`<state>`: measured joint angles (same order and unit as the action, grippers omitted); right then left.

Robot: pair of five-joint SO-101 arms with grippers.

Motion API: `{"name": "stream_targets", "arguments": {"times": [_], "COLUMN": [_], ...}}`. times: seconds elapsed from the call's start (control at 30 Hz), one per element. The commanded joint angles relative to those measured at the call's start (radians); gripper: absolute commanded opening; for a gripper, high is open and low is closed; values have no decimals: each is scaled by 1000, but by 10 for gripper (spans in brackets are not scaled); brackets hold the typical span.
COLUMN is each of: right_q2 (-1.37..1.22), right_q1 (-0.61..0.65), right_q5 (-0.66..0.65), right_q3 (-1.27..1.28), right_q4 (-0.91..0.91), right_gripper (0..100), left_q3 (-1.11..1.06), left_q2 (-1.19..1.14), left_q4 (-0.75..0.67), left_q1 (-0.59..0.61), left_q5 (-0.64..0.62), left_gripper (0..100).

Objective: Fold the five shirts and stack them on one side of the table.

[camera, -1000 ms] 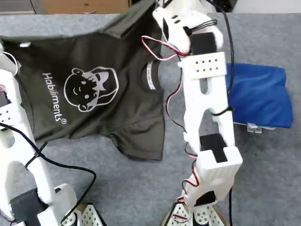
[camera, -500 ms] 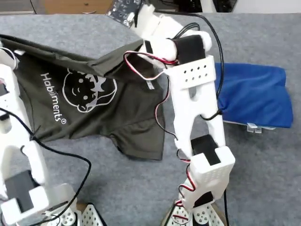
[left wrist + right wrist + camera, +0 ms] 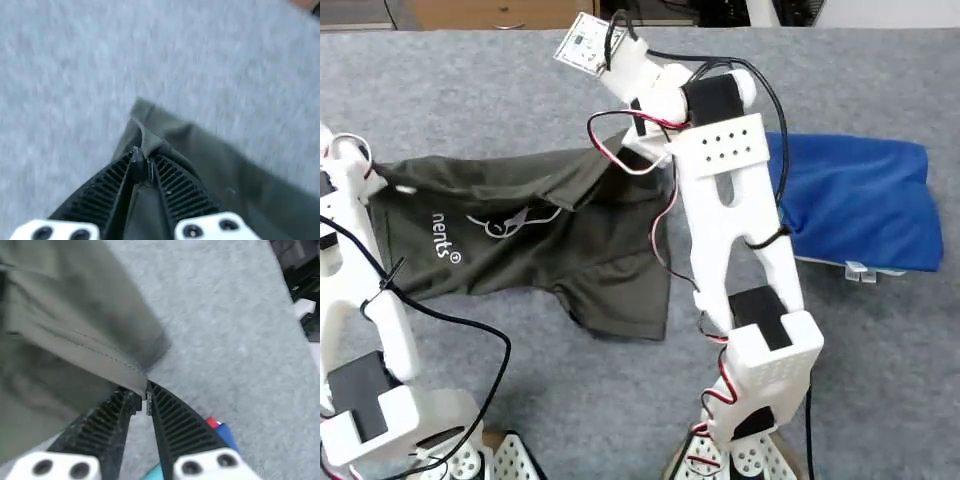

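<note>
A dark olive shirt (image 3: 570, 245) with a white print lies left of the table's middle, its far edge doubled over toward the near side and covering most of the print. My left gripper (image 3: 365, 180) is shut on the shirt's left corner, and in the left wrist view the left gripper (image 3: 142, 162) pinches a fold of the shirt (image 3: 210, 170). My right gripper (image 3: 632, 135) is shut on the shirt's edge by the collar. In the right wrist view the right gripper (image 3: 145, 397) clamps a stitched hem of the shirt (image 3: 65, 340).
A folded blue shirt (image 3: 860, 200) lies at the right side, just beyond the right arm; a corner of the blue shirt (image 3: 225, 432) shows past the right gripper. Bare grey table (image 3: 470, 80) stretches behind the olive shirt and along the near edge.
Both grippers have drawn the shirt's far edge toward the near side, folding it over the print. The right gripper moved toward the near side and the left gripper came down the table.
</note>
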<state>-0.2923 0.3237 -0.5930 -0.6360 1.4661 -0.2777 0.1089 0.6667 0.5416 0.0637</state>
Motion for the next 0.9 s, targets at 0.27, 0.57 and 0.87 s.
{"name": "stream_targets", "arguments": {"times": [0.27, 0.57, 0.87], "right_q2": [203, 242, 242], "right_q1": [-71, -71, -73], "right_q5": [152, 222, 216], "right_q3": [-340, -759, -1010], "right_q4": [-187, -190, -190], "right_gripper": [2, 2, 2], "left_q3": [230, 319, 319], "left_q2": [285, 700, 970], "left_q4": [-46, 173, 173], "left_q1": [38, 40, 186], "left_q5": [5, 12, 14], "left_gripper": [19, 19, 19]}}
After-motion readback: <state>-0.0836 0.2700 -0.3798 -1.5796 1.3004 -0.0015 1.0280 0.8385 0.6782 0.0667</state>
